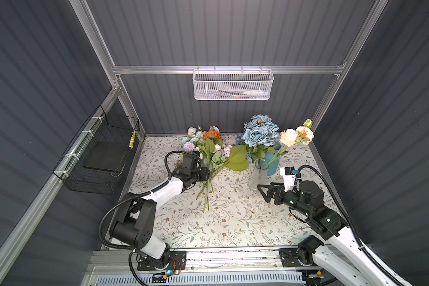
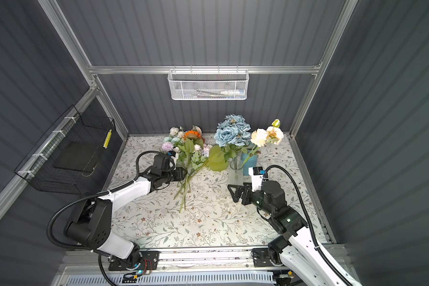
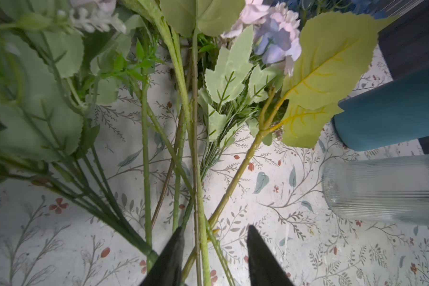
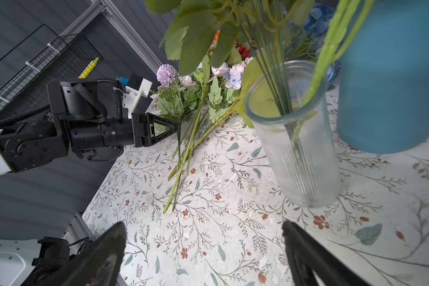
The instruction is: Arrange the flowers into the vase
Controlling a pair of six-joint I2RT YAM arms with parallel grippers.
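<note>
1. The left gripper stands part-open astride several stems of the loose flowers, placed to pinch one. Nothing is clamped yet.
2. The right gripper gapes empty beside the glass vase, which holds blue roses; it is probably there to steady the vase.
3. The flowers lie on a floral tablecloth, between grey ribbed walls. A white mesh basket hangs behind.

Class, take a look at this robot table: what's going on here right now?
The left end effector straddles stems of the loose flowers lying on the table, jaws not yet clamped. The right end effector hangs open and empty near the glass vase, which holds blue roses and cream blossoms. The arranging is partway done.
</note>
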